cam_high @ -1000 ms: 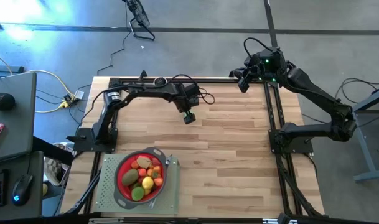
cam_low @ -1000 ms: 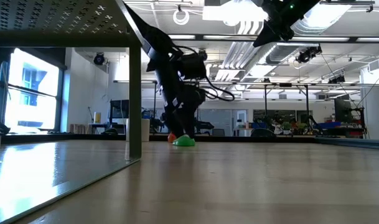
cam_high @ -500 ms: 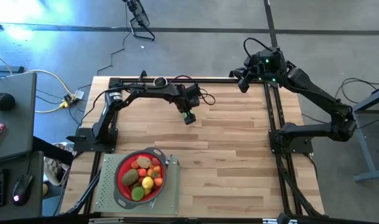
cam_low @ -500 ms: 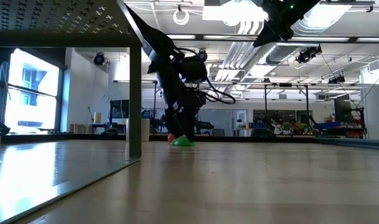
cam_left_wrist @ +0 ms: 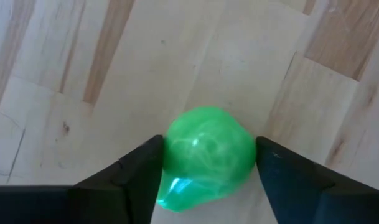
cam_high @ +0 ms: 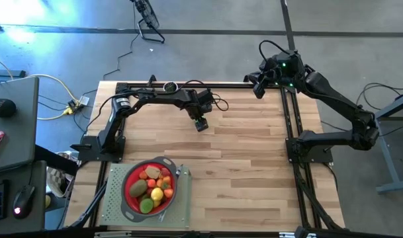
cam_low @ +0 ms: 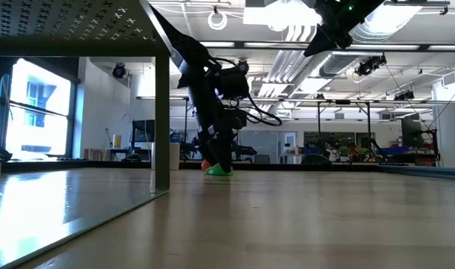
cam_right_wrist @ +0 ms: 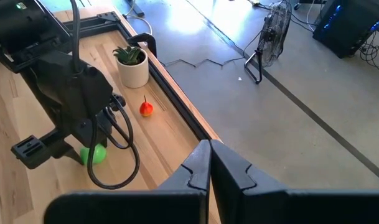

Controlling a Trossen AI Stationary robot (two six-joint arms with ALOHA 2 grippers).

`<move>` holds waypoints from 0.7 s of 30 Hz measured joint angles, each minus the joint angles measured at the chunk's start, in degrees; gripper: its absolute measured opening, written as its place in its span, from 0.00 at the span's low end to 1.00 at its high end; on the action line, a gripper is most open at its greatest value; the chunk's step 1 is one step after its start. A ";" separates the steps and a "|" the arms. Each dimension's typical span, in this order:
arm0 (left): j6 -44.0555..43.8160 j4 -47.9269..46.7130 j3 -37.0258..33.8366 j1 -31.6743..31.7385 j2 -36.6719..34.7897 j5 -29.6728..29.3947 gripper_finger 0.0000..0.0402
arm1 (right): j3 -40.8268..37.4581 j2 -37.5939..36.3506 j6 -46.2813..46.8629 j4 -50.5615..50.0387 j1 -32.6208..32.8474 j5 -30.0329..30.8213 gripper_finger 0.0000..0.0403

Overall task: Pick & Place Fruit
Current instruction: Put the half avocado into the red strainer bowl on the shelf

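Note:
A small green toy fruit (cam_left_wrist: 208, 152) sits on the wooden table at the far middle; it also shows in the low view (cam_low: 221, 171) and the right wrist view (cam_right_wrist: 96, 154). My left gripper (cam_high: 200, 124) points steeply down over it, closing on it. A small red-orange fruit (cam_right_wrist: 146, 109) lies beyond it, near a potted plant (cam_right_wrist: 132, 67). My right gripper (cam_right_wrist: 209, 155) hangs shut and high over the table's far right corner (cam_high: 256, 89), holding nothing. My left gripper has the green fruit between its two fingers, one fingertip (cam_left_wrist: 153, 155) on each of two opposite sides (cam_left_wrist: 172, 146). The fingers come from above, slanting down. The fruit's underside rests on the table.
At the near left a red strainer (cam_high: 169, 162) holds several fruits and stands on a green board (cam_high: 115, 205). A black frame rail (cam_high: 188, 84) runs along the far edge. Bare wood (cam_high: 254, 165) spreads across the middle and right.
My left gripper has sunk a little over the green fruit, which stays where it was on the table and is now more covered by the fingers.

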 joint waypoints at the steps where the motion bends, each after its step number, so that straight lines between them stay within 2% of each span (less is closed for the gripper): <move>1: -0.02 -0.02 0.00 0.00 0.00 0.04 0.56 | 0.00 0.00 0.00 0.00 0.00 -0.01 0.01; 4: -0.63 -0.05 -0.02 0.02 0.00 0.26 0.52 | 0.00 0.00 0.00 0.00 -0.01 -0.02 0.01; 12: -1.32 -0.01 -0.07 0.02 -0.08 0.51 0.54 | 0.00 0.00 0.00 0.00 0.00 0.00 0.01; 21: -4.36 -1.02 -0.50 1.75 -2.81 6.44 0.54 | 0.00 0.00 -0.02 0.02 -0.02 0.00 0.01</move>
